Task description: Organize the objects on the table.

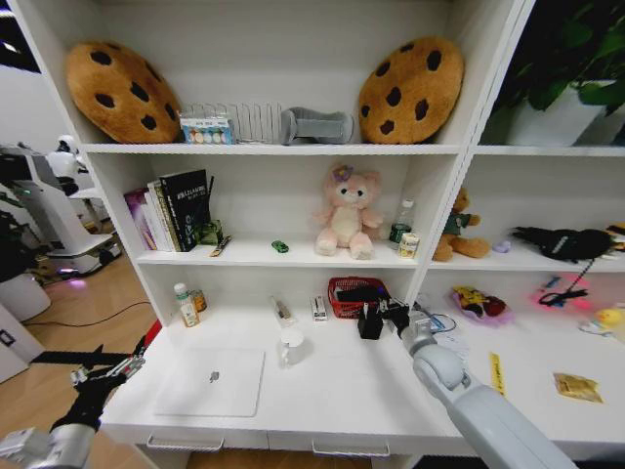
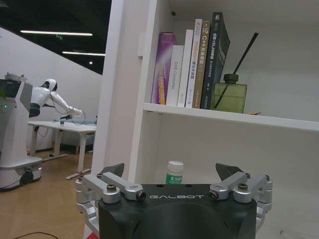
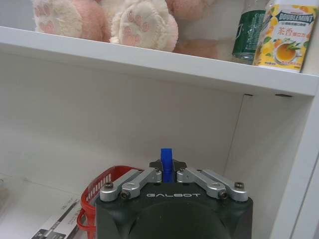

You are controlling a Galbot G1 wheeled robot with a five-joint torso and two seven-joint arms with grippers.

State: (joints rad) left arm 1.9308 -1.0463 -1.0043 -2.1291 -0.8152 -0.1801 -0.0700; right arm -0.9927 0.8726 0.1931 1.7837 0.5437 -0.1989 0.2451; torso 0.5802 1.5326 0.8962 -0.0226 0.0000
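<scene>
Head view had the right gripper out over the far middle of the white desk, just in front of the red basket under the shelf with the pink plush toy. Right wrist view showed its fingers pinched shut on a blue marker, the marker standing up between the tips, red basket rim right beyond and below. Left gripper hung off the near left corner of the desk, fingers spread apart, nothing between them; left wrist view had a white-capped bottle with a green label on the desk beyond it, seen between the open fingertips, well apart from them, with books on the shelf above. Silver laptop lay closed on the near left of the desk, just right of the left gripper, not touching. Tiny green toy sat on the middle shelf left of the plush.
</scene>
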